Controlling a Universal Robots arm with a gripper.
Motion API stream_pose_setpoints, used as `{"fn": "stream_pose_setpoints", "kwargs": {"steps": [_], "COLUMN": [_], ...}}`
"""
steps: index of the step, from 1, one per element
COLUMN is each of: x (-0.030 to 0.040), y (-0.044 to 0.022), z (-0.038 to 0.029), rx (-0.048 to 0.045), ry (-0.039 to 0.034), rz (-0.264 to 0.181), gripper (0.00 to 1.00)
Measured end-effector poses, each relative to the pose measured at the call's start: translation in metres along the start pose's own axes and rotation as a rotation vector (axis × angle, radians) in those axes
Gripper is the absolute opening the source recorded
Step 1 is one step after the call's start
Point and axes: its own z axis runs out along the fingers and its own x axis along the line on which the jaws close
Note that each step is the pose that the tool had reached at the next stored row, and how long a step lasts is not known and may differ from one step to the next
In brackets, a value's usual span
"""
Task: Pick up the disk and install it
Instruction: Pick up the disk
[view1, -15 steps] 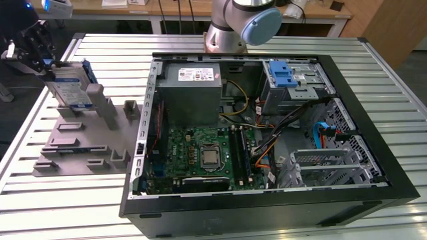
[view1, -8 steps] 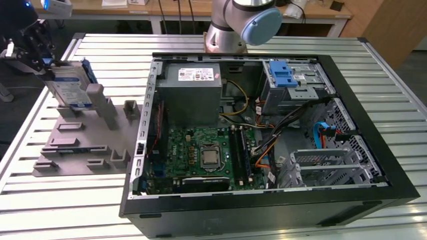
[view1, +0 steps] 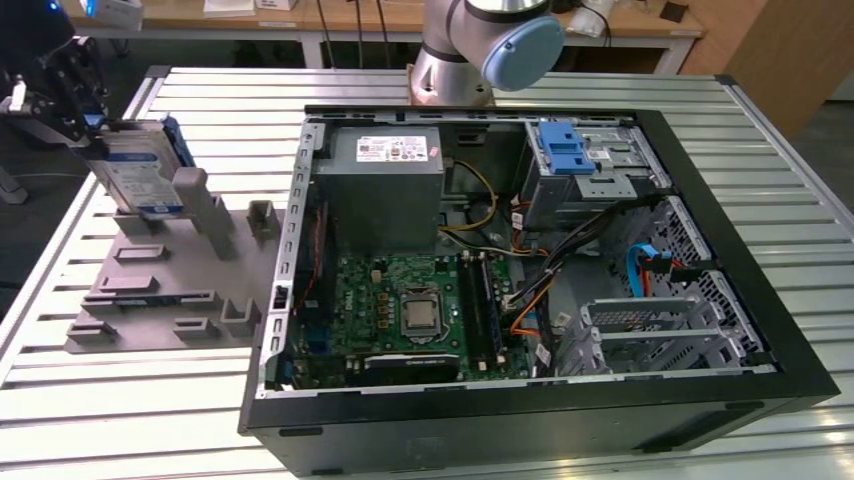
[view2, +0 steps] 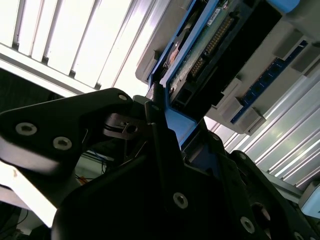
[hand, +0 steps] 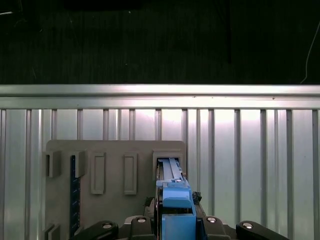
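Slatted table (view1: 120, 420): disk (view1: 142, 172) in end effector (view1: 80, 118)

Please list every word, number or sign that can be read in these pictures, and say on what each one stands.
No text can be read.
Large white sticker on the power supply: print too small.
Blue-and-white label on the disk: print too small.
Small sticker on the drive cage: print too small.
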Motion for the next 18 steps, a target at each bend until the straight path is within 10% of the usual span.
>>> {"fn": "stream_pose_setpoints", "kwargs": {"steps": [18], "x": [0.0000], "y": [0.0001], "z": [-0.0057], "rx": [-0.0004], "ry": [-0.0007], "rz": [0.000], "gripper": [0.36]}}
